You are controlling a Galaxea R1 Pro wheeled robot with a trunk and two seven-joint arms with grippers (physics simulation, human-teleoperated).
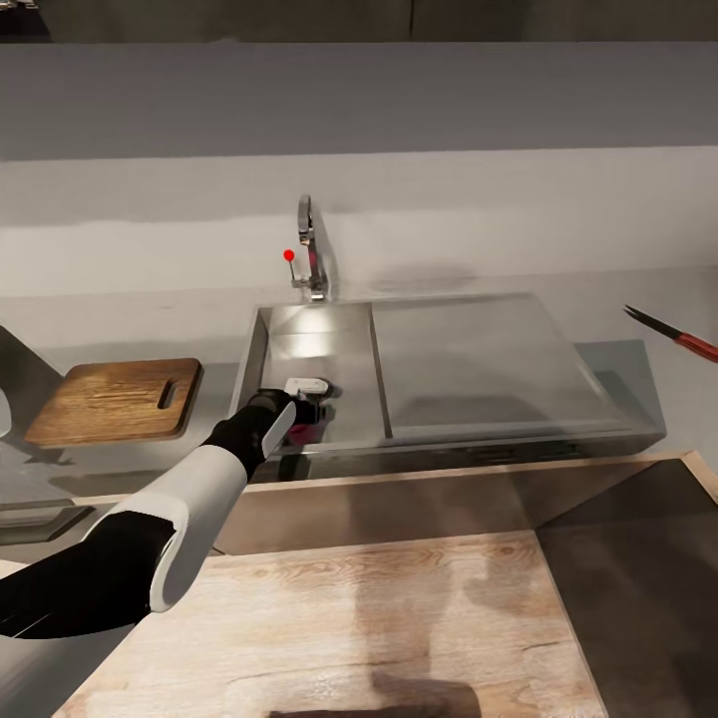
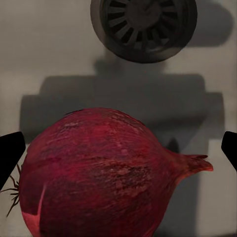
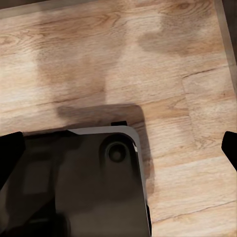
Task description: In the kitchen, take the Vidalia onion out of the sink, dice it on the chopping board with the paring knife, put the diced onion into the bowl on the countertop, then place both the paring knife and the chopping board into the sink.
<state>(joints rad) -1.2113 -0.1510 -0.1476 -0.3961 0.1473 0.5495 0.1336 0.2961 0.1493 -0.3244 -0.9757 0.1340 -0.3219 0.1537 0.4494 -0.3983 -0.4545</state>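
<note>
Onion: the dark red onion (image 2: 106, 175) lay on the floor of the sink basin, straight ahead of the left gripper (image 2: 118, 155) and between its two dark fingertips (image 2: 10, 153); its pointed neck stuck out toward one fingertip and its root hairs toward the other.
Left gripper: spread wide around the onion, with a gap showing at each fingertip, so it was not clamped on it; in the head view the gripper (image 1: 309, 399) was lowered into the basin at the end of the white and black left arm (image 1: 179, 509).
Drain: the round dark drain (image 2: 143, 27) sat beyond the onion, farther from the gripper, on the same grey floor.
Sink: the steel sink (image 1: 469, 349) had its basin on the side where the gripper reached in and a flat drainboard on the other side; the chrome tap (image 1: 311, 249) with a red knob (image 1: 288, 255) stood behind the basin.
Chopping board: a wooden chopping board (image 1: 115, 399) with a slot handle lay on the countertop (image 1: 120, 324), well off to the left of the gripper.
Red-handled tool: a slim dark piece with a red handle (image 1: 673, 334) lay far to the right past the drainboard; its kind could not be told.
Right gripper: its fingertips (image 3: 10, 153) stood wide apart, grasping nothing, over a pale wooden floor (image 3: 148, 59) and a dark part of the robot's base (image 3: 74, 182).
</note>
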